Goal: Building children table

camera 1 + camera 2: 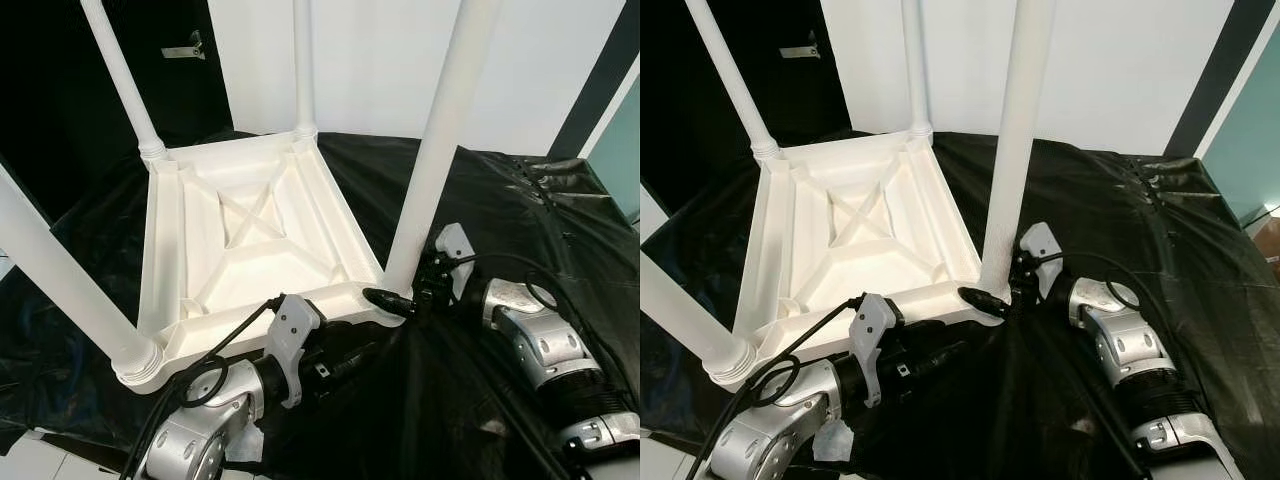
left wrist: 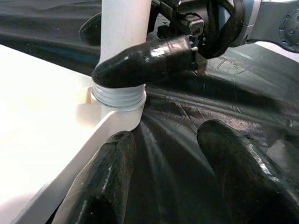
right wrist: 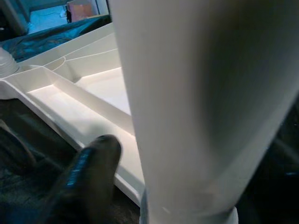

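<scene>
Legs [image 1: 437,150] standing at all four tabletop [image 1: 250,240] corners, blocking 10, 12, 2, 8 o'clock; open recess lying between; black sheet [image 1: 520,210] lying free at 3 o'clock.
</scene>
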Controlling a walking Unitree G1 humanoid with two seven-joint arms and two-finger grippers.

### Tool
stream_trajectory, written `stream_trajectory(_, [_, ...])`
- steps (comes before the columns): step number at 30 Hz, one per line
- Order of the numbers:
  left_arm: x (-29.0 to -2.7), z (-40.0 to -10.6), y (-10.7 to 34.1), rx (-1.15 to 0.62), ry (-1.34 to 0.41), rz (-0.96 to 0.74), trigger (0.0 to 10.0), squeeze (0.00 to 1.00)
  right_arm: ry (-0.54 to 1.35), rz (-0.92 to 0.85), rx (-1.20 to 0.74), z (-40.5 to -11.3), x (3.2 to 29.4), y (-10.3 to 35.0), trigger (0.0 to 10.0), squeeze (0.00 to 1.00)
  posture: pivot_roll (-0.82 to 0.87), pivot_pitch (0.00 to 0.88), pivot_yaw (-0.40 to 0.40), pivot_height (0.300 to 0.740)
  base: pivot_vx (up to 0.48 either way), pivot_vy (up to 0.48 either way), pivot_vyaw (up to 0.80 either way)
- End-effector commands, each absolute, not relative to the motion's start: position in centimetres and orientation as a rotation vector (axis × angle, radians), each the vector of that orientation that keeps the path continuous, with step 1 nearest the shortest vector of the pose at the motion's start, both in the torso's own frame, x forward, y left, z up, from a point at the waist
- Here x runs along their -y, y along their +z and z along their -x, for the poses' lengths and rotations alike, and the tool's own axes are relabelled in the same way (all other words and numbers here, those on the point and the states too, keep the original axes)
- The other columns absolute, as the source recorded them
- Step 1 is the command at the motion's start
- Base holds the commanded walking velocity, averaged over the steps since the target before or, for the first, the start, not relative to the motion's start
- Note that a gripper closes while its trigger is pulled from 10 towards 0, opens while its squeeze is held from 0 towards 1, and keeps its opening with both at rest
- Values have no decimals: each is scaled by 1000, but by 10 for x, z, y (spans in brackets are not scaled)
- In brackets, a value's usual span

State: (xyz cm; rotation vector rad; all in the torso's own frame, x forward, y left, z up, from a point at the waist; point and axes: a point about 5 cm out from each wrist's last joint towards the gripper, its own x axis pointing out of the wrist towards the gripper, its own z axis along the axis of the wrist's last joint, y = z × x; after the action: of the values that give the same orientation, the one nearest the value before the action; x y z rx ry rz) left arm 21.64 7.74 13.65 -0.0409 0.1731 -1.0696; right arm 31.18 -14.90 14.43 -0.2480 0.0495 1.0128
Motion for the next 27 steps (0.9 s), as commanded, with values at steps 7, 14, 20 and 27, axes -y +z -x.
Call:
stream_trajectory(7, [-77, -217, 132, -193, -1012, 42, 10000, 0, 1030, 270, -74, -315, 152, 136, 0, 0, -12, 0, -36, 740, 0, 0, 0])
stream_trajectory(14, [-78, -217, 132, -194, -1012, 43, 10000, 0, 979, 229, -80, -312, 152, 134, 9647, 0, -12, 0, -36, 740, 0, 0, 0])
stream_trajectory(20, [-77, -217, 132, -190, -1015, 39, 10000, 0, 697, 227, -131, -306, 145, 117, 10000, 0, -21, 0, -27, 740, 0, 0, 0])
stream_trajectory(27, [-77, -215, 132, -196, -1025, 42, 10000, 0, 429, 154, -164, -298, 133, 106, 10000, 0, -33, 0, -19, 740, 0, 0, 0])
